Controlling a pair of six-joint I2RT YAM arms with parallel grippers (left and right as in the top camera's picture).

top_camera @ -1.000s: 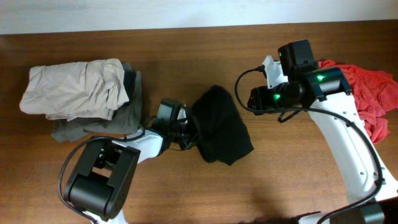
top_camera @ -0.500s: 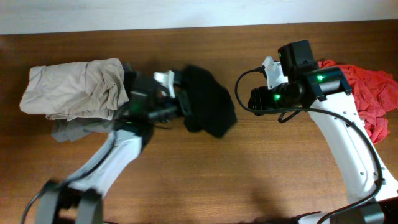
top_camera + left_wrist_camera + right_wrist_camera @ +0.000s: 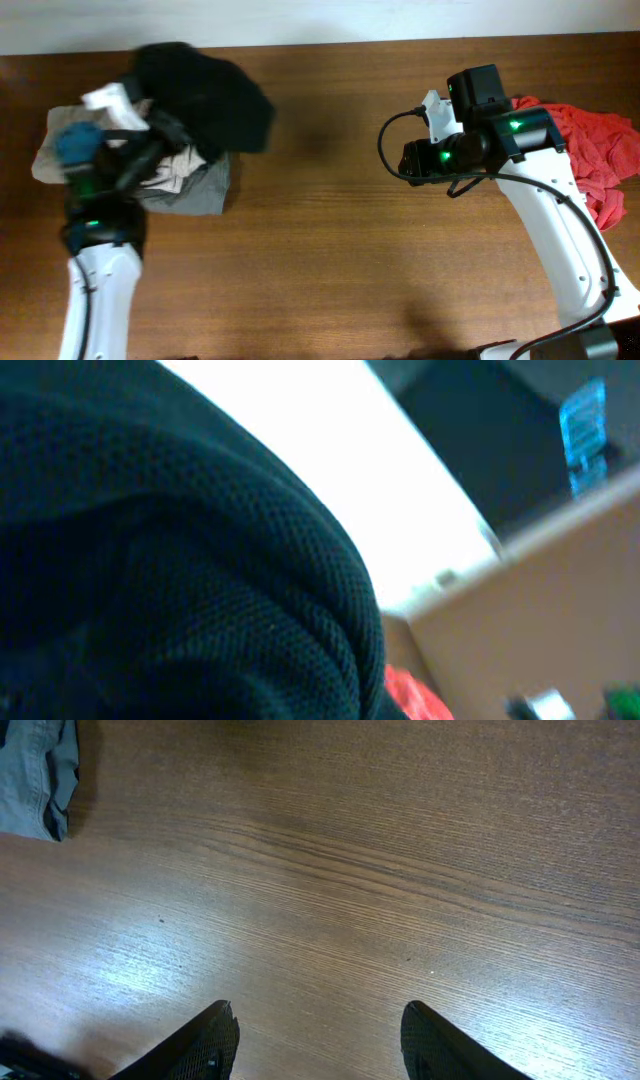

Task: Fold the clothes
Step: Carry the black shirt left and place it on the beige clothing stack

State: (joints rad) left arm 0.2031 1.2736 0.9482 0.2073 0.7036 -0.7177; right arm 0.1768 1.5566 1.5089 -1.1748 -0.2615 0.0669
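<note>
Left pincer [image 3: 165, 135]: sits over the folded pile [image 3: 205, 188], blurred in the overhead view. It pinches the black garment [image 3: 210, 95], which hangs bunched above the pile's far right corner. The fingers are buried in cloth. In the left wrist view black mesh knit [image 3: 150, 580] fills most of the frame.

Folded pile: beige piece [image 3: 45, 150] on top, grey piece beneath, on the wooden surface [image 3: 330, 250]. The arm partly covers it.

Right pincer [image 3: 410, 160]: well to the right of the pile, over bare wood. The right wrist view shows its jaws spread and holding nothing [image 3: 320, 1040]. A grey corner of the pile [image 3: 35, 770] shows at the top left of that view.

Red cloth [image 3: 600, 150]: crumpled, farthest from the pile, beyond the right arm. A sliver [image 3: 410, 695] shows in the left wrist view.
</note>
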